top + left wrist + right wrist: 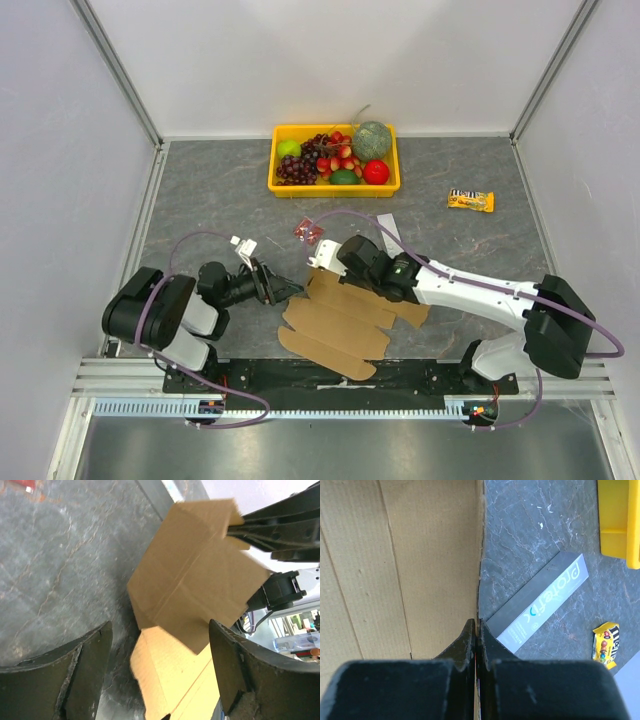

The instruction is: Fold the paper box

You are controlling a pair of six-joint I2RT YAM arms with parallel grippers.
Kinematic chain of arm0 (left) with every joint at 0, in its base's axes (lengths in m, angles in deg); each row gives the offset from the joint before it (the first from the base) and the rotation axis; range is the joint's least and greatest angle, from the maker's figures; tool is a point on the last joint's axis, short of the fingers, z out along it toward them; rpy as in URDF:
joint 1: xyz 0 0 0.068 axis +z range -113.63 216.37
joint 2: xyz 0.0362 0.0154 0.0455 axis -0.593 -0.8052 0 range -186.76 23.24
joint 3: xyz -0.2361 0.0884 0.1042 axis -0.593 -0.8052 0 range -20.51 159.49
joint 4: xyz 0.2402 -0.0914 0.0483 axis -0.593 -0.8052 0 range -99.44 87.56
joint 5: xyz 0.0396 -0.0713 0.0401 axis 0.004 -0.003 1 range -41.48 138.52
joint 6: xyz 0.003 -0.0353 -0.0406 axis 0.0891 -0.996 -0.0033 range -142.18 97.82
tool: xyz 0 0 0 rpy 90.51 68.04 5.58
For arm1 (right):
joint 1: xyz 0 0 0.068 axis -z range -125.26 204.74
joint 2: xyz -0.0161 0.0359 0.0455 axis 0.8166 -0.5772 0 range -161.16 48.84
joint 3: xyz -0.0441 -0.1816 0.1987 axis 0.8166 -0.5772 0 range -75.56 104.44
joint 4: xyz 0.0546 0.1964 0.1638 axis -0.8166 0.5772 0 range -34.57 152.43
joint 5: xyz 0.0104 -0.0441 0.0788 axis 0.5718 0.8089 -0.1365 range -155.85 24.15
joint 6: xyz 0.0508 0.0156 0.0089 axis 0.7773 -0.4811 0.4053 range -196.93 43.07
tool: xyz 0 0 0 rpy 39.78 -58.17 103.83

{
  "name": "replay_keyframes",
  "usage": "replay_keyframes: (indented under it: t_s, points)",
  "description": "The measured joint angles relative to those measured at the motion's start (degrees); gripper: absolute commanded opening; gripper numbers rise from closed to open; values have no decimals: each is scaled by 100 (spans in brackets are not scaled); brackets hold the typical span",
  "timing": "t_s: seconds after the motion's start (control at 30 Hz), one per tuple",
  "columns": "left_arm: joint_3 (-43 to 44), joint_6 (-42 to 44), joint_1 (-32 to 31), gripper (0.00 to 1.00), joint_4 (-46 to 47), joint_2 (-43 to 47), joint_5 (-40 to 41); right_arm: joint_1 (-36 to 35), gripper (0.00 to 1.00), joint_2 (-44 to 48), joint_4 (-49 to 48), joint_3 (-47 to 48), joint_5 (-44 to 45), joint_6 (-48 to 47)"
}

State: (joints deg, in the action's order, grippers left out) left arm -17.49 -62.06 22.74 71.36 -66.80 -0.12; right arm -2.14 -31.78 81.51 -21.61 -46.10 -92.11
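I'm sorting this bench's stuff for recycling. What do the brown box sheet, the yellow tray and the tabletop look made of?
Paper box: corrugated cardboard, matte brown; fine ribbing and pressed creases show. Yellow tray: likely moulded plastic, smooth, slightly glossy, uniform colour. Tabletop: grey with pale veins; stone or printed laminate, cannot tell.

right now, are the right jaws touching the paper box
Touching. Right wrist view: the right gripper has its jaws pinched on the paper box edge.

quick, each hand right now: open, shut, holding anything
left hand: open, a flap of the paper box sits between its fingers, not gripped
right hand: closed, pinching an edge of the paper box
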Motion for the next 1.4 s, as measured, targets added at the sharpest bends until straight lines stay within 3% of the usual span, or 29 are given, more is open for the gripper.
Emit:
replay_keyframes:
  t_s: [0.27, 0.63, 1.03, 1.2, 1.4]
  points:
    - [0, 2, -55, 86, 72, 780, -166, -199, 2, 0, 4, -26, -37, -131]
    - [2, 55, -234, 86, 90, 599, -310, -691, 2, 66, -192, -114, 166, -420]
    - [0, 369, -450, 86, 74, 695, -114, -1043, 0, 188, -671, -422, 957, -804]
    - [2, 813, -573, 86, -96, 1526, 354, -1211, 0, 247, -914, -555, 1263, -1060]
    - [146, 1624, -1141, 87, -1213, 2841, 1156, -1390, 0, 260, -1233, -682, 1552, -1294]
